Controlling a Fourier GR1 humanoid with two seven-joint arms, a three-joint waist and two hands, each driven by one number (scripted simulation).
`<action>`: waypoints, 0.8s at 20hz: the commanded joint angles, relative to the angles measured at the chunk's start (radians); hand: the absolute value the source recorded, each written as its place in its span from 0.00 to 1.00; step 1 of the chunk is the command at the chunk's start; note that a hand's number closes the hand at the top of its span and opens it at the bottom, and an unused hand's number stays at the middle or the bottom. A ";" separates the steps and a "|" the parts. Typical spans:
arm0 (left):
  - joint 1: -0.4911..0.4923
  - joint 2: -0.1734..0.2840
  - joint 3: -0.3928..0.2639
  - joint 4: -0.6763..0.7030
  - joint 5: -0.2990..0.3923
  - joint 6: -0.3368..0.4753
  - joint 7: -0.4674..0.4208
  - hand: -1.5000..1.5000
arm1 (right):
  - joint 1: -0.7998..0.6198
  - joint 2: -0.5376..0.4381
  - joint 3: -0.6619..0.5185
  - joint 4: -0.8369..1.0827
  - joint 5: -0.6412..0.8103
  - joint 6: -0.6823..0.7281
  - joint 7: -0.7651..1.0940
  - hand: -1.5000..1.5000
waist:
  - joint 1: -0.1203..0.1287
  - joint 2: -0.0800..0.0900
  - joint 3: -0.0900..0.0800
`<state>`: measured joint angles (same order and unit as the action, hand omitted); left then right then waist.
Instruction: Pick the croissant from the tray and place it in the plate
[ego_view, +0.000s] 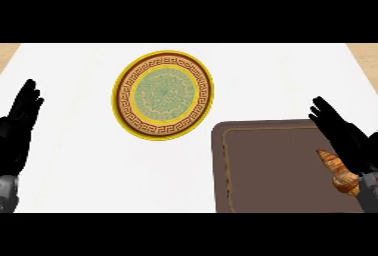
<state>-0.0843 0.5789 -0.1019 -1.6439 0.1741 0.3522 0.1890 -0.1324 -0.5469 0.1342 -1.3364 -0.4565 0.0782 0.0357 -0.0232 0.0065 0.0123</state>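
A golden-brown croissant (337, 172) lies on the right part of the dark brown tray (258, 170), which sits at the lower right of the white counter. My right hand (343, 134) hovers just above and beside the croissant, fingers straight and open, partly covering the tray's right edge. The round plate (163, 95), with a yellow rim, a brown patterned band and a green centre, rests on the counter up and to the left of the tray. At the far left edge my left hand (20, 127) rests open, fingers up.
White counter (96, 170) spreads between the plate, the tray and the left hand. Wooden strips show at the top corners beyond the counter's edge.
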 joint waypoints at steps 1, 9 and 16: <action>0.000 -0.013 -0.017 0.034 -0.046 -0.022 -0.034 0.50 | 0.021 -0.028 -0.096 -0.052 -0.141 0.118 0.020 0.00 | 0.012 -0.008 -0.012; 0.207 0.010 -0.041 0.071 -0.078 -0.062 -0.215 0.50 | 0.078 -0.061 -0.387 -0.157 -0.304 0.078 -0.141 0.00 | -0.020 -0.021 -0.014; 0.216 -0.033 -0.033 0.146 -0.097 -0.083 -0.323 0.50 | 0.388 0.065 -0.542 -0.412 -0.469 0.123 -0.203 0.00 | -0.009 -0.013 -0.013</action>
<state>0.1130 0.5611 -0.1364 -1.5208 0.0873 0.2829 -0.0904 0.1086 -0.5187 -0.3175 -1.6259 -0.8528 0.1753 -0.1354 -0.0398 -0.0086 -0.0012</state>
